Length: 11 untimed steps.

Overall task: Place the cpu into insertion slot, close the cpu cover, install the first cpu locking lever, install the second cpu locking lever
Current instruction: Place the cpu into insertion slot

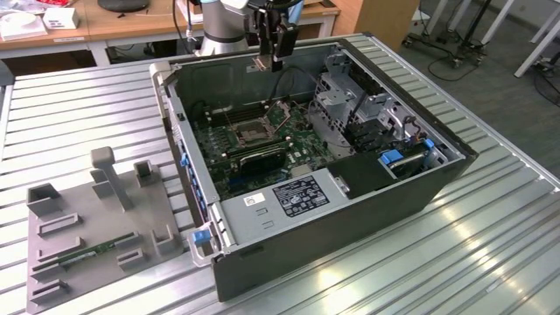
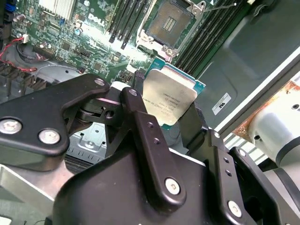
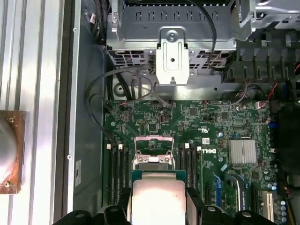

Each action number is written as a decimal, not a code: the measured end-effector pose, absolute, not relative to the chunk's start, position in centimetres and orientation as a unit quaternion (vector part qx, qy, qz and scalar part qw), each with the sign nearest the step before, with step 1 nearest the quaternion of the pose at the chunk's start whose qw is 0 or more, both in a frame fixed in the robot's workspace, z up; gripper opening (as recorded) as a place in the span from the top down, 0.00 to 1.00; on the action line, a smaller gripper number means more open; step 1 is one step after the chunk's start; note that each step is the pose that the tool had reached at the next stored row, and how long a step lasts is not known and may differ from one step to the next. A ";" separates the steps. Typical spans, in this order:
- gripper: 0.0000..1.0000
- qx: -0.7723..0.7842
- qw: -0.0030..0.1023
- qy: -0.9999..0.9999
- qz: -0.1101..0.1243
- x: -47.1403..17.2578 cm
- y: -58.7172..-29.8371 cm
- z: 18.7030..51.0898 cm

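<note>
My gripper hangs above the inside of the open computer case, shut on the cpu, a flat square chip with a silvery-tan top and a green edge. Black fingers press on its two opposite sides. The cpu sits high over the green motherboard. The insertion slot lies bare, dark with a silvery rim, also seen as the slot mid-board. The cpu cover stands flipped open at the slot's far side, green board showing through its cut-out.
Long black memory slots flank the socket. A metal drive cage and loose black cables stand beyond it. The power supply fills the case's near end. A grey fixture plate lies on the ribbed table at the exterior view's left.
</note>
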State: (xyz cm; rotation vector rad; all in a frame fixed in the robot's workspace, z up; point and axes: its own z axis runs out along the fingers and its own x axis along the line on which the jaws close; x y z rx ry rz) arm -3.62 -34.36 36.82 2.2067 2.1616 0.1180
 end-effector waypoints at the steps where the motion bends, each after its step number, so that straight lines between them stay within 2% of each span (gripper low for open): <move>1: 0.46 0.714 0.025 0.699 0.038 -3.6 -34.4 36.8; 8: 0.46 0.714 0.025 0.699 0.038 -3.6 -34.4 36.8; 11: 0.46 0.714 0.019 0.699 0.032 -3.6 -34.4 36.8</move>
